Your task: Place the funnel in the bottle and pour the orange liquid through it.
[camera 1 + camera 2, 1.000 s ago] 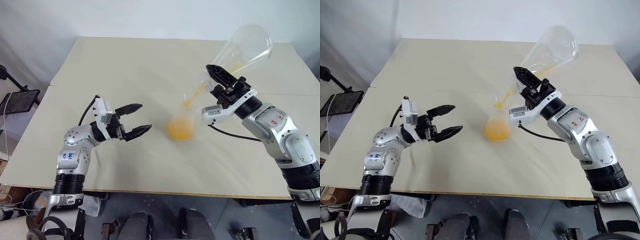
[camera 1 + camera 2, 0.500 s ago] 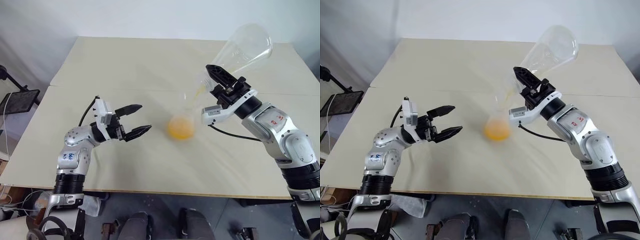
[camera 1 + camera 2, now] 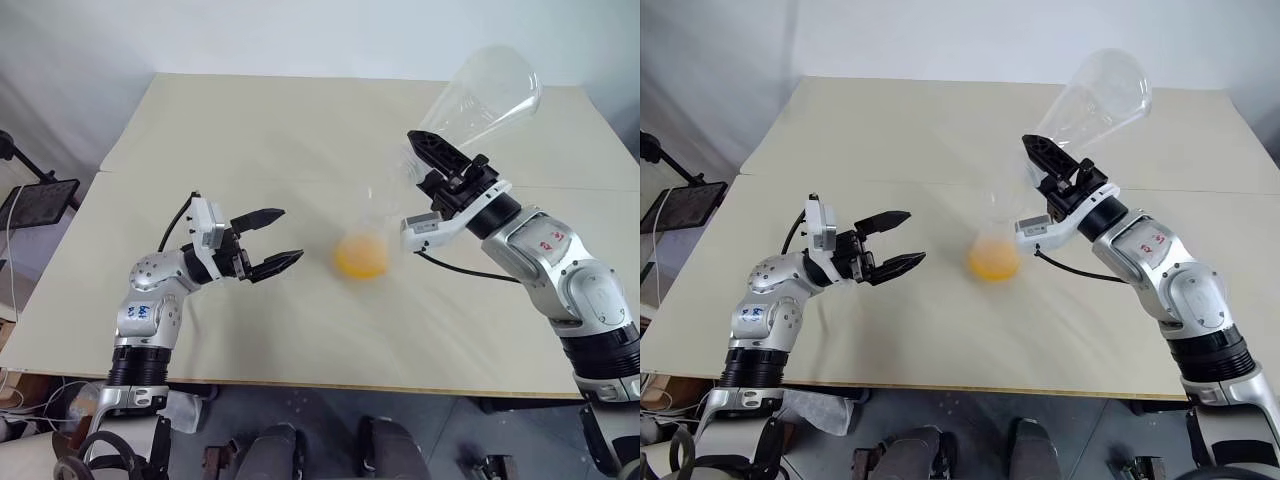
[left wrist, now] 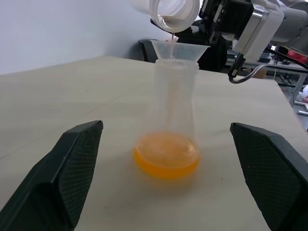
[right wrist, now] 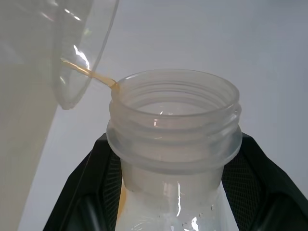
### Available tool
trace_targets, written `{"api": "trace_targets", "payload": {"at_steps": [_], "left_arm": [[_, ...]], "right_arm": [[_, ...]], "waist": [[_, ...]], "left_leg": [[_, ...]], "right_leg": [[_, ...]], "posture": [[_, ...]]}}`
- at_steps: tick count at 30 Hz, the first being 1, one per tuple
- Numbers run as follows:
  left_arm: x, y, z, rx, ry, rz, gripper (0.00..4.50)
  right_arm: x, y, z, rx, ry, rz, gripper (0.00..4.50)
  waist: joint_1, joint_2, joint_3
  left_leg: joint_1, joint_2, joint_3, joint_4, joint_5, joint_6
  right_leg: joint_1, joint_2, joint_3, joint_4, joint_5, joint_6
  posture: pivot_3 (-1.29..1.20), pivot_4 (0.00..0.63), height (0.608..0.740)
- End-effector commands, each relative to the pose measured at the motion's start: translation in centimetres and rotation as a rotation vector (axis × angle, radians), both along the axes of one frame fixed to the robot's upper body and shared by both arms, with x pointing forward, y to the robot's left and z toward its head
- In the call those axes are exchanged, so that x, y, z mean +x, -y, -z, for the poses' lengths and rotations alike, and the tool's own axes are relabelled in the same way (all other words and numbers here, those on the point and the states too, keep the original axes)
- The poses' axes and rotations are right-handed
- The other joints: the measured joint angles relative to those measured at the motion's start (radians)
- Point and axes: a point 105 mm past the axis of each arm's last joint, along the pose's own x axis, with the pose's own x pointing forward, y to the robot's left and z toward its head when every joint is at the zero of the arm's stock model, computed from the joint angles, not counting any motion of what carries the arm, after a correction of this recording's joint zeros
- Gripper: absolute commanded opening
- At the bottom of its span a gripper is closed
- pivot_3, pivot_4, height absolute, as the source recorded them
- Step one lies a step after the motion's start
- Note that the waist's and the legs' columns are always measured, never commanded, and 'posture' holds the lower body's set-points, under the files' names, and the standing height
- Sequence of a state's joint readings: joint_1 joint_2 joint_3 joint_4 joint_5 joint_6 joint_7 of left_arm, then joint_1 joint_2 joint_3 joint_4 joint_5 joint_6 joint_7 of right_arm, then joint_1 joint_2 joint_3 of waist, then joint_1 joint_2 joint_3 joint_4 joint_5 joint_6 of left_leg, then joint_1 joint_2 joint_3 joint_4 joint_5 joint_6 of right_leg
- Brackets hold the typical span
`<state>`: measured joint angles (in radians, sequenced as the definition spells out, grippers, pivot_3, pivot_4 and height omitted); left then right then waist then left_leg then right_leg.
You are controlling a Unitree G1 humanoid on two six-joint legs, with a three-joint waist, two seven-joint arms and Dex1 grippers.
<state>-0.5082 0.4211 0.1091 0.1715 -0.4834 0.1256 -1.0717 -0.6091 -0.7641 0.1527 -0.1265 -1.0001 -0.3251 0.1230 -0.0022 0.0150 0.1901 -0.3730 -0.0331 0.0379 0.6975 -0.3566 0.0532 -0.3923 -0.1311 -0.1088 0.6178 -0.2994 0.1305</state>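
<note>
The table carries the bottle upright at its centre, orange liquid pooled in its base and the funnel seated in its neck. The right gripper is clamped on an upended clear flask, mouth just above the funnel. The left gripper, spread wide and empty, sits beside the bottle.

Right gripper clamped on neck of clear flask, flask tipped mouth-down, base raised up behind hand. Bottle with orange liquid in base stands on table just below and ahead of right fingertips. Left gripper spread wide, empty, pointing toward bottle, apart from it.
</note>
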Motion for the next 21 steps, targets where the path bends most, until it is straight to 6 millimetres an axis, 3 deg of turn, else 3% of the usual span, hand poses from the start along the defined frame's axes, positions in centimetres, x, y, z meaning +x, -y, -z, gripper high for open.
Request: {"api": "trace_targets", "payload": {"at_steps": [1,12,16,21], "left_arm": [[0.0,0.2,-1.1,-0.009,0.053,0.008,4.5],[0.1,0.3,-1.4,-0.005,0.059,0.009,4.5],[0.1,0.3,-1.5,-0.002,0.059,0.01,4.5],[0.1,0.3,-1.6,0.002,0.058,0.013,4.5]], "right_arm": [[-0.9,-0.9,-1.4,0.01,0.065,-0.043,2.43],[-1.2,-1.0,-1.5,0.069,0.025,-0.07,2.43],[-1.2,0.0,-1.4,0.289,-0.133,-0.086,2.43],[-1.2,1.6,-2.7,0.528,-0.215,-0.089,2.43]], "waist": [[0.0,0.0,0.0],[0.0,0.0,0.0],[0.001,0.0,0.0],[0.001,0.0,0.0]], "left_leg": [[0.0,0.0,0.0,0.0,0.0,0.0],[0.0,0.0,0.0,0.0,0.0,0.0],[0.0,0.0,0.0,0.0,0.0,0.0],[0.0,0.0,0.0,0.0,0.0,0.0]], "right_leg": [[0.0,0.0,0.0,0.0,0.0,0.0],[0.0,0.0,0.0,0.0,0.0,0.0],[0.0,0.0,-0.001,0.0,0.0,0.0],[0.001,0.0,-0.001,0.0,0.0,0.0]], "posture": [[0.0,0.15,0.74],[0.0,0.15,0.74],[0.0,0.15,0.74],[0.0,0.15,0.74]]}}
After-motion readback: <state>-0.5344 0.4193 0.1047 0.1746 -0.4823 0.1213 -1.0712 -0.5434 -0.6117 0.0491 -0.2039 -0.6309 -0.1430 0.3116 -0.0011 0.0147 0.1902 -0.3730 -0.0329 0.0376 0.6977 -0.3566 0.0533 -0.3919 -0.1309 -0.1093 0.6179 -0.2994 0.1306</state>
